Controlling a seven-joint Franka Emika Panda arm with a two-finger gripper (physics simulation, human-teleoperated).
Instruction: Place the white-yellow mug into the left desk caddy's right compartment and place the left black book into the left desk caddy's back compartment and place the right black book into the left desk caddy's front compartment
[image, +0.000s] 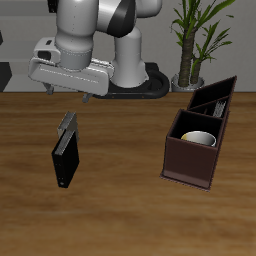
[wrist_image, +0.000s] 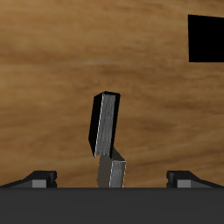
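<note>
Book (image: 66, 158), stiff and thin, upright, well apart from caddy (image: 200, 135); we'd pinch its top edge; tool (image: 82, 96) released, empty.

The worktop (image: 120, 210) is warm brown wood with a visible streaked grain and a matt finish. The black book (image: 66, 158) standing on it has a smooth matt cover and grey paper page edges. The dark maroon box caddy (image: 190, 160) looks smooth and matt, and the cream mug (image: 198, 139) inside looks glazed.
</note>
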